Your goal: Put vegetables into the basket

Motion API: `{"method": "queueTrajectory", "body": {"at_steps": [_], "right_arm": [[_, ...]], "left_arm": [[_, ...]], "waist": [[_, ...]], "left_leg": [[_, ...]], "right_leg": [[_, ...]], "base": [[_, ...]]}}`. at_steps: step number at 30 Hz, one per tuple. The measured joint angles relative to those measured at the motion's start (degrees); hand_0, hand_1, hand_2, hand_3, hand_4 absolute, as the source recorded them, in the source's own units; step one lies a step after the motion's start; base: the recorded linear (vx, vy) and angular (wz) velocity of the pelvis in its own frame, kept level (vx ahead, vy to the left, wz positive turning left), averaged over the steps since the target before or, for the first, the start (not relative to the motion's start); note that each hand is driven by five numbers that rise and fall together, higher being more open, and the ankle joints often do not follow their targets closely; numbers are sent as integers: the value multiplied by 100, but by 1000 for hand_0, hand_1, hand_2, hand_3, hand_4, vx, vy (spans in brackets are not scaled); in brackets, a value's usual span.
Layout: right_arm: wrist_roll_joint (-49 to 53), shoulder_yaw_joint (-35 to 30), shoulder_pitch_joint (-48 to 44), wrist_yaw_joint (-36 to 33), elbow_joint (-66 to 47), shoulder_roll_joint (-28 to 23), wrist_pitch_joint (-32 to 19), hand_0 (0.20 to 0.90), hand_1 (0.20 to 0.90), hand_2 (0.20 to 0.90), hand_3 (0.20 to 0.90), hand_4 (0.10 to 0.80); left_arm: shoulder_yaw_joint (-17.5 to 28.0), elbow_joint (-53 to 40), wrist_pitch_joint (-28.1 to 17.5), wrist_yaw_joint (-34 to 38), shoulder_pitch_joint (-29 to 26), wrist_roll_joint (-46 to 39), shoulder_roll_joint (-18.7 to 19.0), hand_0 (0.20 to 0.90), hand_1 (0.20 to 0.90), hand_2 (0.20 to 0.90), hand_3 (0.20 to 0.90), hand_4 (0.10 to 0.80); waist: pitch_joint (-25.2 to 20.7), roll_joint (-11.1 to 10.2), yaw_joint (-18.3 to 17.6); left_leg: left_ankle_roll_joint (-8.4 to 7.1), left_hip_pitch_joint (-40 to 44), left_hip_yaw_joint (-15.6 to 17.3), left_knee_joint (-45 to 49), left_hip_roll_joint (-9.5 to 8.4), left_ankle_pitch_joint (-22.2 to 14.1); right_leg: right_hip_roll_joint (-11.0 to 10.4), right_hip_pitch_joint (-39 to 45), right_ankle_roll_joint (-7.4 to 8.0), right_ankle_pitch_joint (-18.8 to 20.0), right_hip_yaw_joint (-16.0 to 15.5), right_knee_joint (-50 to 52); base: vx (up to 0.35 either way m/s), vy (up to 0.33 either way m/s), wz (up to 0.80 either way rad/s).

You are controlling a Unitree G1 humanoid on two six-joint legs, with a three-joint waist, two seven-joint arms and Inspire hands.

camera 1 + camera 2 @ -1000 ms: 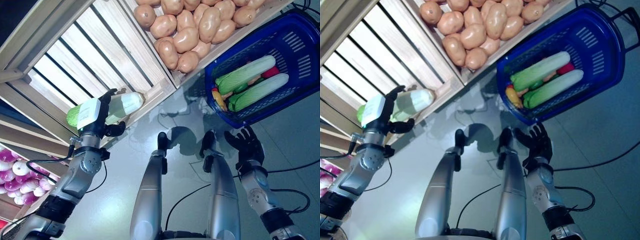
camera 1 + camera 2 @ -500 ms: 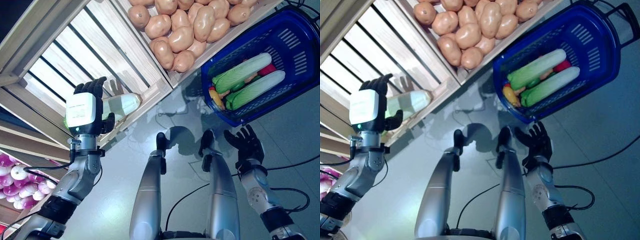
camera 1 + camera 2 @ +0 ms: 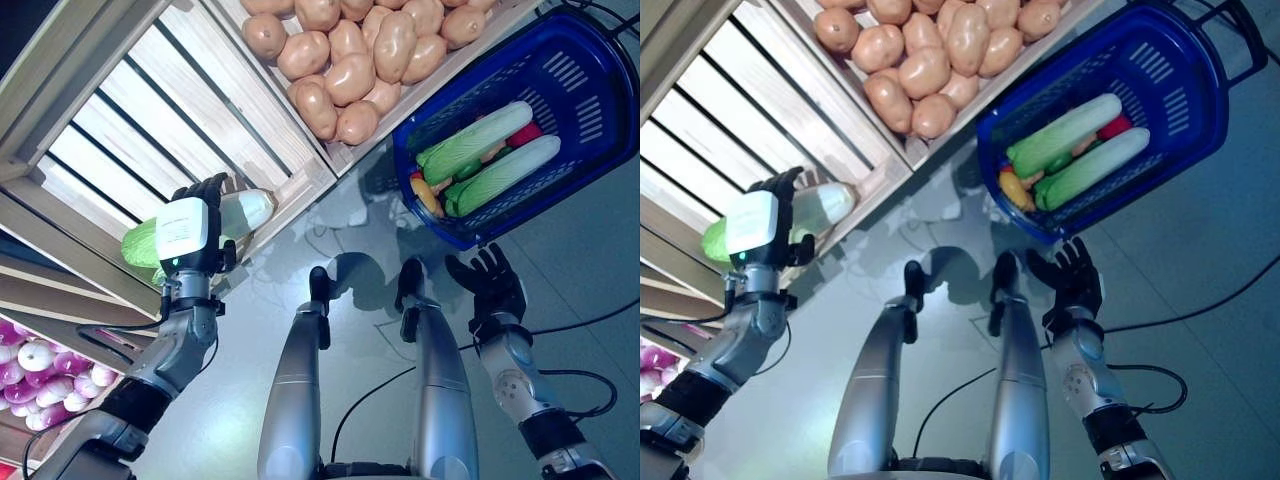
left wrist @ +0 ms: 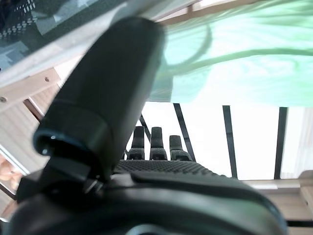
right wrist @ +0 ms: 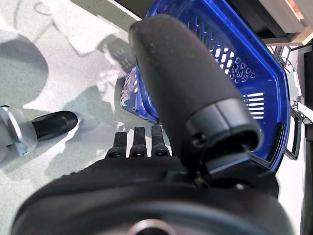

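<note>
In the left eye view, the left hand is open over a napa cabbage, its fingers spread and not gripping it, while the green leafy end sticks out behind the wrist; the cabbage lies along the front edge inside the slatted wooden crate. The neighbouring crate holds a heap of potatoes. On the grey floor just beside that crate's corner sits the blue basket, which already contains two more napa cabbages lying side by side, with a yellow piece and a red piece showing beside them. The right hand hovers near the basket's near rim, fingers spread and empty.

The right eye view shows the same layout: cabbage in the crate well apart from the basket, potatoes between them.

In the left wrist view, the thumb and fingers are spread open by the pale green cabbage, with white slats behind.

In the right wrist view, the right hand's fingers lie straight, touching nothing, with the basket's blue latticed wall just past them.
</note>
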Motion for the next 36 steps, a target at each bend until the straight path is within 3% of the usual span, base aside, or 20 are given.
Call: {"method": "queueTrajectory", "body": {"at_steps": [10,14,19,26,36], "right_arm": [[-13,181,-153,0,10,4,89,900,900,900,900,800],[-25,201,-255,0,53,42,183,900,900,900,900,800],[-54,199,-364,0,182,41,257,900,900,900,900,800],[-223,197,-421,0,238,41,403,900,900,900,900,800],[-223,207,-657,2,467,45,428,900,900,900,900,800]], "left_arm": [[-51,321,13,-75,-171,-231,-17,900,900,900,900,800],[-60,580,5,-155,-430,-377,-201,900,900,900,900,800],[-33,781,-101,-757,-668,-845,-185,900,900,900,900,800],[-25,978,-224,-1939,-1014,-1763,167,900,900,900,900,800],[-46,1194,-423,-1890,-1188,-2141,249,900,900,900,900,800]], "waist": [[0,-21,-141],[0,-31,-158],[-2,-36,-168],[-3,-40,-195],[-4,-51,-208]], "left_leg": [[28,-62,17,136,3,-53],[85,-66,65,177,3,-91],[105,-66,112,231,-3,-100],[159,-105,155,282,-11,-134],[217,-104,241,309,-19,-172]], "right_leg": [[10,6,4,51,20,-44],[12,8,53,79,51,-48],[43,6,108,107,168,-53],[46,4,185,170,207,-137],[48,-5,202,186,299,-163]], "base": [[0,0,0],[6,10,-5],[0,13,-3],[0,24,-3],[-3,6,-2]]}}
